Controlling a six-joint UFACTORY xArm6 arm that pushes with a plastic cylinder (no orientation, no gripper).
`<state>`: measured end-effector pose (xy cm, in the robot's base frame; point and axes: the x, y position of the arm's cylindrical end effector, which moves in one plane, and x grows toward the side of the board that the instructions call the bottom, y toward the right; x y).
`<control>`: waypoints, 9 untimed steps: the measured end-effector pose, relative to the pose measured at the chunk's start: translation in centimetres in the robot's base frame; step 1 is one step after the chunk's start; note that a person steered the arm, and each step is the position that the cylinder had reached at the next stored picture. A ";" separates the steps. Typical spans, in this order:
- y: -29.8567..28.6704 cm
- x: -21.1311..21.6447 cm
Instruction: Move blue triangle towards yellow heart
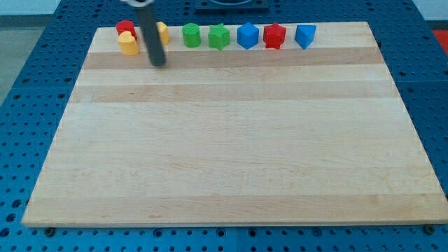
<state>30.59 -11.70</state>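
Note:
The blue triangle (304,35) sits at the right end of a row of blocks along the view's top edge of the wooden board (231,140). The yellow heart (127,44) sits at the row's left end, just below a red block (125,29). My tip (158,62) rests on the board just right of and below the yellow heart, far left of the blue triangle. The rod partly hides a second yellow block (162,32).
Between the two ends of the row stand a green round block (191,35), a green star (219,36), a blue hexagon-like block (248,36) and a red star (275,36). Blue perforated table surrounds the board.

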 end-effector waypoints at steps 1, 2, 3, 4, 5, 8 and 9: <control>8.6 1.6; 17.2 2.0; 25.2 1.8; 31.2 -0.7; 32.8 -4.3; 28.5 -8.4; 27.4 -8.1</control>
<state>22.52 15.68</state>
